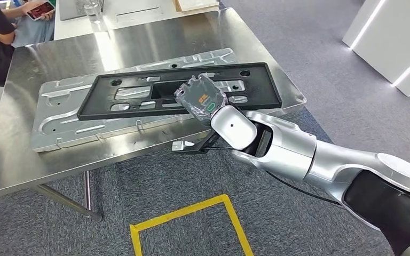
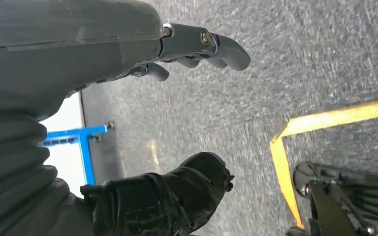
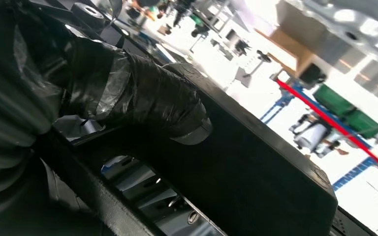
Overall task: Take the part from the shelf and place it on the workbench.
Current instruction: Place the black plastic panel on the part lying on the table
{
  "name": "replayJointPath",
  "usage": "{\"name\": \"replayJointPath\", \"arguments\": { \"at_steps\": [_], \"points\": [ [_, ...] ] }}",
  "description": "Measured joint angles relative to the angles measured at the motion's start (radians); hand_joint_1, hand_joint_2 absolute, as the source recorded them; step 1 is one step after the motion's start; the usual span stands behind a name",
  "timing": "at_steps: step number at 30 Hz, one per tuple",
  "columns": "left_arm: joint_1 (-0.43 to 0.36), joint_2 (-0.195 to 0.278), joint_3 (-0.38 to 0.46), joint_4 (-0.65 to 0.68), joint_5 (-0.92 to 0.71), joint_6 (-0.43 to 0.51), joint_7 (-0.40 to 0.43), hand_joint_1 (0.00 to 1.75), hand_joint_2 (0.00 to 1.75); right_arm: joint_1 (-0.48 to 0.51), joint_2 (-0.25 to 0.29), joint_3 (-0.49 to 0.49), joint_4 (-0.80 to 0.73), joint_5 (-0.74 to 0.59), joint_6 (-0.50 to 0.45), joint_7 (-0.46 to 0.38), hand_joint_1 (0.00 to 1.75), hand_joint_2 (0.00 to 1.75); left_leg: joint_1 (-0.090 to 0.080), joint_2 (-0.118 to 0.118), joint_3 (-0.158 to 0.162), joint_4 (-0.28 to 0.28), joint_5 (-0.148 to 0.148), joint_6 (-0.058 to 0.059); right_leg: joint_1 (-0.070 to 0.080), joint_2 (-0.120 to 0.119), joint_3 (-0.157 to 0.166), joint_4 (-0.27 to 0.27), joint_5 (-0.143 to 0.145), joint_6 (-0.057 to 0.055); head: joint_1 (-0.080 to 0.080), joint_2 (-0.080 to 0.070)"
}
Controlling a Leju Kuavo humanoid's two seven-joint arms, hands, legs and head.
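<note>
One black part [image 1: 179,92] lies on one silver stamped plate [image 1: 64,114], and both rest on the single steel desk [image 1: 10,160]. The part is a long, flat rectangular frame of matte black plastic with a raised rim, several cut-out slots and small round holes near its ends. It sits aslant along the plate, its far end reaching toward the desk's right edge. The right hand [image 1: 200,96] is over the middle of the part near the desk's front edge; in the right wrist view its taped thumb [image 3: 142,98] lies on the part's black rim, but I cannot tell whether the fingers are gripping it. The left hand [image 2: 128,54] hangs over the grey carpet [image 2: 300,59], holding nothing, fingers [image 2: 202,46] curled but apart from the thumb. One yellow tape outline [image 1: 184,216] marks the floor before the desk. A person [image 1: 0,32] sits at the desk's far left corner.
</note>
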Motion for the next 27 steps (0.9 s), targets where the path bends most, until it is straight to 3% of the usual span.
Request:
{"name": "replayJointPath", "arguments": {
  "at_steps": [1, 3, 5, 7, 9, 11, 12, 13, 14, 15, 17, 18, 19, 21, 24, 25, 27],
  "points": [
    [0.0, 0.0, 0.0, 0.0, 0.0, 0.0, 0.0, 0.0, 1.75, 0.0, 0.0, 0.001, 0.0, 0.0, 0.001, 0.0, 1.75, 1.75, 0.004, -0.012, 0.002, 0.01, -0.01, -0.005, -0.005, 0.008, 0.019, -0.065, 0.047, 0.005, 0.0, 0.0],
    [0.001, 0.0, 0.0, 0.0, 0.0, 0.0, -0.001, 0.0, 1.75, -0.003, -0.004, 0.002, 0.001, 0.0, 0.002, 0.0, 1.75, 1.75, 0.006, -0.03, 0.0, 0.034, -0.031, -0.018, -0.01, 0.029, 0.062, -0.173, 0.095, 0.007, 0.001, 0.0],
    [0.002, 0.001, 0.0, 0.0, 0.0, 0.002, -0.001, 0.0, 1.75, -0.005, -0.008, 0.003, 0.002, 0.0, 0.002, 0.0, 1.75, 1.75, 0.008, -0.041, -0.007, 0.043, -0.041, -0.03, -0.007, 0.037, 0.079, -0.202, 0.088, -0.004, 0.001, 0.0],
    [0.005, 0.0, 0.0, 0.0, -0.001, 0.002, -0.001, 0.0, 1.75, -0.006, -0.006, 0.004, 0.001, 0.002, 0.002, 0.0, 1.75, 1.75, 0.011, -0.044, -0.008, 0.041, -0.045, -0.038, -0.006, 0.03, 0.086, -0.209, 0.086, -0.019, 0.001, 0.0],
    [0.006, 0.0, 0.0, 0.0, -0.002, 0.001, -0.001, 0.0, 1.75, -0.009, -0.006, 0.004, 0.002, 0.005, 0.002, 0.0, 1.75, 1.75, 0.011, -0.012, -0.024, 0.078, -0.065, -0.048, -0.009, 0.024, 0.097, -0.216, 0.083, -0.032, -0.005, 0.0],
    [0.004, -0.001, 0.0, 0.0, -0.003, 0.0, -0.001, 0.0, 1.75, -0.011, -0.005, 0.004, 0.002, 0.007, 0.004, -0.001, 1.75, 1.75, 0.013, 0.027, -0.079, 0.185, -0.106, -0.058, -0.008, 0.02, 0.108, -0.221, 0.077, -0.04, -0.011, 0.0],
    [0.003, 0.0, 0.0, 0.0, -0.003, 0.0, -0.001, 0.0, 1.75, -0.011, -0.005, 0.005, 0.002, 0.007, 0.004, -0.001, 1.75, 1.75, 0.015, 0.035, -0.116, 0.247, -0.123, -0.062, -0.007, 0.018, 0.113, -0.221, 0.073, -0.042, -0.011, 0.0],
    [0.003, 0.0, 0.0, 0.0, -0.003, -0.001, -0.001, 0.0, 1.75, -0.01, -0.005, 0.007, 0.002, 0.007, 0.005, -0.002, 1.75, 1.75, 0.017, 0.039, -0.146, 0.289, -0.127, -0.064, -0.006, 0.015, 0.119, -0.221, 0.068, -0.043, -0.011, 0.0],
    [0.003, 0.0, 0.0, 0.0, -0.002, -0.002, 0.0, 0.0, 1.75, -0.008, -0.005, 0.008, 0.002, 0.007, 0.006, -0.002, 1.75, 1.75, 0.017, 0.041, -0.161, 0.299, -0.113, -0.063, -0.004, 0.013, 0.126, -0.221, 0.063, -0.043, -0.011, 0.0],
    [0.004, -0.001, 0.0, 0.0, -0.002, -0.002, 0.0, 0.0, 1.75, -0.007, -0.005, 0.009, 0.002, 0.007, 0.006, -0.003, 1.75, 1.75, 0.017, 0.042, -0.157, 0.271, -0.081, -0.061, -0.003, 0.011, 0.134, -0.221, 0.057, -0.042, -0.011, 0.0],
    [0.006, -0.001, 0.0, 0.0, 0.0, -0.004, 0.002, 0.0, 1.75, -0.008, -0.004, 0.009, 0.002, 0.007, 0.006, -0.003, 1.75, 1.75, 0.015, 0.043, -0.109, 0.146, -0.002, -0.051, 0.0, 0.009, 0.151, -0.223, 0.046, -0.04, -0.01, 0.0],
    [0.006, -0.001, 0.0, 0.0, 0.0, -0.004, 0.002, 0.0, 1.75, -0.01, -0.004, 0.009, 0.002, 0.007, 0.006, -0.003, 1.75, 1.75, 0.011, 0.043, -0.083, 0.09, 0.022, -0.045, 0.001, 0.008, 0.157, -0.226, 0.042, -0.038, -0.01, 0.0],
    [0.004, 0.0, 0.0, 0.0, 0.0, -0.004, 0.002, 0.0, 1.75, -0.011, -0.004, 0.009, 0.002, 0.007, 0.006, -0.004, 1.75, 1.75, 0.006, 0.044, -0.064, 0.053, 0.029, -0.039, 0.0, 0.007, 0.161, -0.228, 0.039, -0.034, -0.01, 0.0],
    [0.002, 0.001, 0.0, 0.0, 0.0, -0.005, 0.002, 0.0, 1.75, -0.013, -0.004, 0.01, 0.002, 0.006, 0.006, -0.007, 1.75, 1.75, -0.004, 0.044, -0.05, 0.029, 0.02, -0.029, -0.001, 0.004, 0.164, -0.235, 0.037, -0.023, -0.011, 0.0],
    [0.004, 0.002, 0.0, 0.0, 0.0, -0.006, 0.001, 0.0, 1.75, -0.014, -0.004, 0.01, 0.003, 0.006, 0.007, -0.012, 1.75, 1.75, 0.0, 0.044, -0.023, -0.003, 0.021, -0.019, 0.0, 0.002, 0.16, -0.216, 0.019, -0.009, -0.008, 0.0],
    [0.004, 0.002, 0.0, 0.0, 0.0, -0.005, 0.001, 0.0, 1.75, -0.017, -0.004, 0.01, 0.003, 0.006, 0.007, -0.012, 1.75, 1.75, 0.002, 0.044, -0.013, -0.013, 0.021, -0.016, 0.001, 0.002, 0.14, -0.176, 0.002, -0.007, -0.006, 0.0],
    [0.003, 0.002, 0.0, 0.0, 0.0, -0.005, 0.0, 0.0, 1.75, -0.019, -0.004, 0.011, 0.004, 0.006, 0.007, -0.013, 1.75, 1.75, 0.001, 0.044, -0.004, -0.015, 0.014, -0.008, 0.002, 0.003, 0.066, -0.053, -0.037, -0.006, -0.005, 0.0]
  ]
}}
